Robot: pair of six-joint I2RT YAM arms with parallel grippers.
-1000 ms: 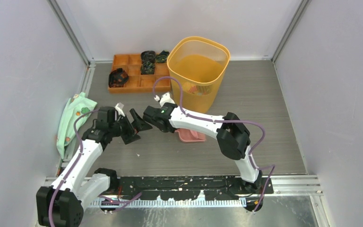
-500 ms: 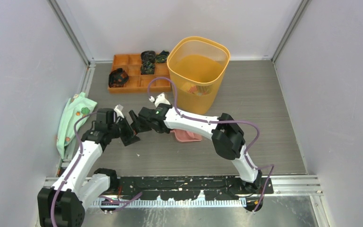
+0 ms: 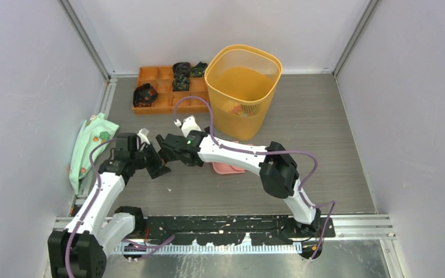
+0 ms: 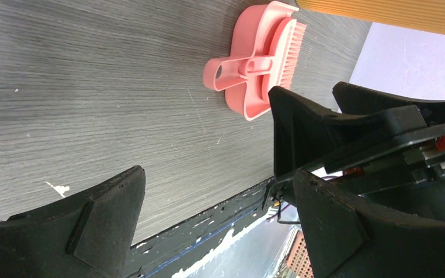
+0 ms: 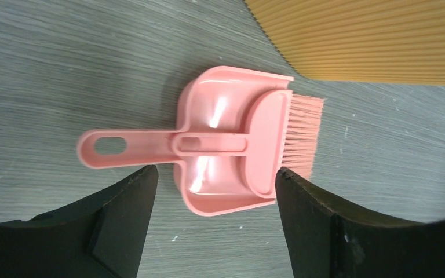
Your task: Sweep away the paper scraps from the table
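tool pickup seems in hand: left pincer [image 4: 219, 174] and right pincer [image 5: 215, 174] gape empty by the pink plastic dustpan [image 5: 208, 116] (bristle brush [image 5: 269, 145] nested inside), needing a handle grip.

The right arm [image 3: 234, 152] hides most of the pink dustpan [image 3: 229, 168].
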